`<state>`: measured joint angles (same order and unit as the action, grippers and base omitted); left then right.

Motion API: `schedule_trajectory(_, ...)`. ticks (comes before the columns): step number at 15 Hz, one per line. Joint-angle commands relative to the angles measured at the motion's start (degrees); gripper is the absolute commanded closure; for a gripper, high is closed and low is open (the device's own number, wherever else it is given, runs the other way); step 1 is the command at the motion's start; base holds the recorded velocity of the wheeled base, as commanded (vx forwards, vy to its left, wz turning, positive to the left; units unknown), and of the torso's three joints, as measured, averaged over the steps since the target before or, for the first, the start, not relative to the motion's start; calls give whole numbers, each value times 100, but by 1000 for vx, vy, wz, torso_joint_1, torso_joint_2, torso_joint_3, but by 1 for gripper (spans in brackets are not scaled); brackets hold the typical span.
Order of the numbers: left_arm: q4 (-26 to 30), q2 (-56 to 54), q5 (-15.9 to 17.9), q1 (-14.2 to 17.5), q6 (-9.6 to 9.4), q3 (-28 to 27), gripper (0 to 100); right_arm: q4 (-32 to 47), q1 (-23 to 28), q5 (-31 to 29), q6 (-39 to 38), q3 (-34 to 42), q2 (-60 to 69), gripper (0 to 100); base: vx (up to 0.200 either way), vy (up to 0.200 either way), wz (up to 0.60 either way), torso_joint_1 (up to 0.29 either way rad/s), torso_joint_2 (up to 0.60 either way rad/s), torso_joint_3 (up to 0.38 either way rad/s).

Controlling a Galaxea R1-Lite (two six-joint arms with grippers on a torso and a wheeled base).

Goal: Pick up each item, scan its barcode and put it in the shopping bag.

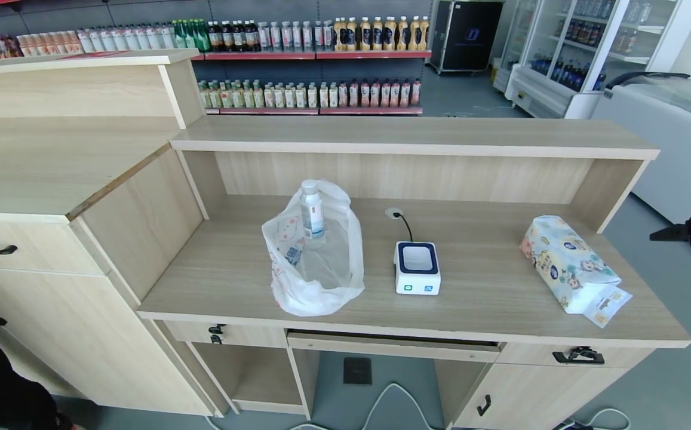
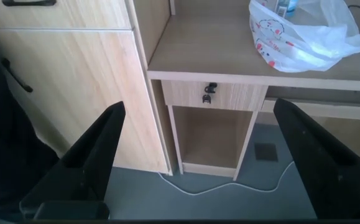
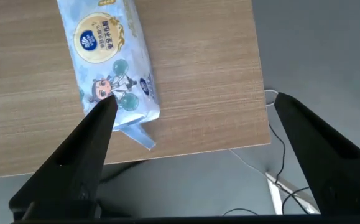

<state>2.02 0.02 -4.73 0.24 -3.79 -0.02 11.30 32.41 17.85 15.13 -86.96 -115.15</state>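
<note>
Pale wood desk (image 1: 232, 269): tissue pack (image 1: 572, 263) near its front right corner, bottle (image 1: 312, 210) already in the shopping bag (image 1: 315, 263). Right gripper (image 3: 192, 112) and left gripper (image 2: 199, 109) gape empty; the right probably must swing in and grasp the pack next.

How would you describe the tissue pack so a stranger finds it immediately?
Find the wooden counter, then its right end. The tissue pack lies there, right of the white scanner; only it is a soft wrap printed with cartoon figures.
</note>
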Motion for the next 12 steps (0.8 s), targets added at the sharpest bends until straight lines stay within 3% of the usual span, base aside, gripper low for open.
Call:
schedule_trajectory(1, 0, -2, -2, 2, 1, 2, 0, -5, -42, 158, -1, 30, -165, 0, 0, 0, 0, 0, 0, 0)
schedule_trajectory(12, 0, -2, -2, 2, 1, 2, 0, -506, -332, 395, 104, -14, -1018, 0, 0, 0, 0, 0, 0, 0)
